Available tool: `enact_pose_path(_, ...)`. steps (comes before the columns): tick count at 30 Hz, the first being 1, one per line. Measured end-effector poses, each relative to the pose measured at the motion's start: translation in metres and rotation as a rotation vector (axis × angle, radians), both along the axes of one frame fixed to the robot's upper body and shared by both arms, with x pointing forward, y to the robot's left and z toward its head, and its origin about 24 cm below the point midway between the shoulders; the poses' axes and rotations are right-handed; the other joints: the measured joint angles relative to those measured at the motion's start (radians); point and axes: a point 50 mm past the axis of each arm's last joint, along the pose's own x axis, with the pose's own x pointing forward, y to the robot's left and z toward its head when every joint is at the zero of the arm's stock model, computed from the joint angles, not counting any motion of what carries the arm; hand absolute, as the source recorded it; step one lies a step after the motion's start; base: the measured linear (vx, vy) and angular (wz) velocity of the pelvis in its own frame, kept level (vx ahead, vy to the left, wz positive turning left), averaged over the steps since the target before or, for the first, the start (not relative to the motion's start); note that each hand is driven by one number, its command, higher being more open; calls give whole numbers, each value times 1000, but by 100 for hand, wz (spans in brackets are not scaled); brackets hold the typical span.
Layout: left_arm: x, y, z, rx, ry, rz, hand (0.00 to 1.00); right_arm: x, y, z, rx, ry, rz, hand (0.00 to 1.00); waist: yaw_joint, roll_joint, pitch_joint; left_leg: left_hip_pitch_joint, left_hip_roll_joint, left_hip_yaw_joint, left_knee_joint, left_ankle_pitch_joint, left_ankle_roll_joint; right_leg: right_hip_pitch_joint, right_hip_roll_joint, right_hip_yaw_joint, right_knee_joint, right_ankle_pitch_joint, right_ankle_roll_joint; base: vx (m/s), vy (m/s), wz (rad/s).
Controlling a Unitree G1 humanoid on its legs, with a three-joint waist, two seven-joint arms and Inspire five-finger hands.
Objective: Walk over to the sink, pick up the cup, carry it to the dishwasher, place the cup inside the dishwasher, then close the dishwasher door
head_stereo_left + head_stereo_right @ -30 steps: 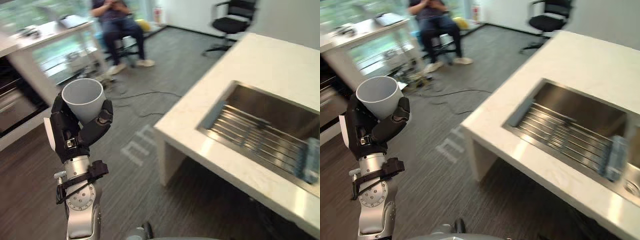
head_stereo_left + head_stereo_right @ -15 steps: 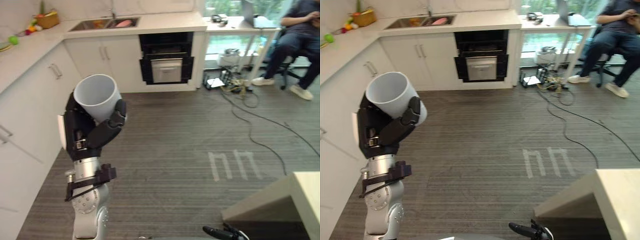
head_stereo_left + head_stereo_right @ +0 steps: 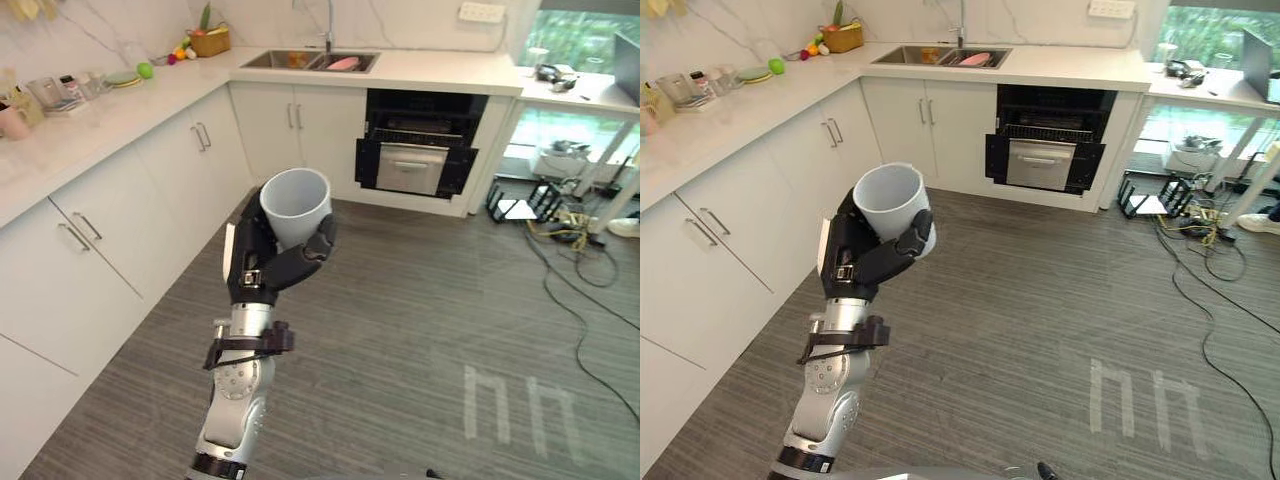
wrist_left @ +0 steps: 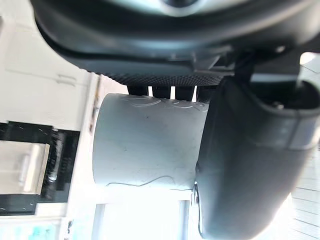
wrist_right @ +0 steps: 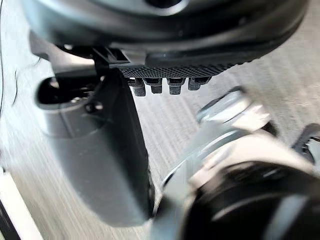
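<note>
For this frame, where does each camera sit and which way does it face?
Left eye view: on the head, looking down and forward over the floor toward the dishwasher and sink; the raised left hand curls round the white cup.
Right eye view: beside it on the head; both eyes share that scene.
Left wrist view: on the left wrist, looking along the hand at the cup's side, thumb against it.
Right wrist view: on the right wrist, right hand over the floor.

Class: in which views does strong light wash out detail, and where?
Left eye view: daylight through the window at upper right makes the brightest patch. Left wrist view: white glare burns out the background beside the cup, which the left hand grips.
</note>
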Motion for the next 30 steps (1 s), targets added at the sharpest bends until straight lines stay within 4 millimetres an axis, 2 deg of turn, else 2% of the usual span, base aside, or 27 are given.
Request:
enact_pose_path(1, -1, 22, -9, 66, 38, 59, 0, -8, 22, -6, 63, 9, 25, 100, 1, -82, -42, -24, -45, -7, 3, -14, 28, 33, -28, 38, -121, 66, 11, 56, -29, -3)
enact_pose_path(7, 0, 27, -9, 77, 41, 73, 0, -11, 22, -6, 71, 14, 25, 100, -6, -81, -48, -10, -40, 6, 1, -25, 30, 31, -13, 63, -133, 67, 11, -1, -5, -12)
enact_pose_path(10, 0, 27, -9, 32, 44, 75, 0, -21, 26, -6, 112, 53, 23, 100, -21, -86, -68, -4, -36, -2, 8, -25, 30, 55, -12, 55, -162, 75, 10, 24, -33, -1)
enact_pose_path(15, 4, 37, 0, -67, 5, 114, 0, -11, 33, -5, 210, 77, 50, 100, -29, -87, -79, 3, -36, -24, 37, -24, 29, 89, -18, 38, -182, 75, 10, 4, -45, 6)
enact_pose_path(19, -1, 57, 11, -115, -71, 196, 0, 2, 33, -5, 267, 122, 130, 100, -1, -90, -82, 7, -30, -25, 27, -19, 23, 101, -11, 39, -181, 74, 9, -40, -51, 6)
enact_pose_path(22, -4, 69, 13, -126, -94, 243, 0, 5, 32, -6, 273, 145, 158, 100, 6, -93, -84, -8, -31, -57, 27, -17, 22, 99, -13, 13, -181, 73, 8, -54, -42, 25)
enact_pose_path(30, -7, 78, 8, -119, -71, 277, 0, 9, 29, -7, 281, 170, 178, 100, 21, -86, -77, -28, -34, -98, 26, -10, 25, 97, -11, -15, -181, 75, 4, -61, -24, 13)
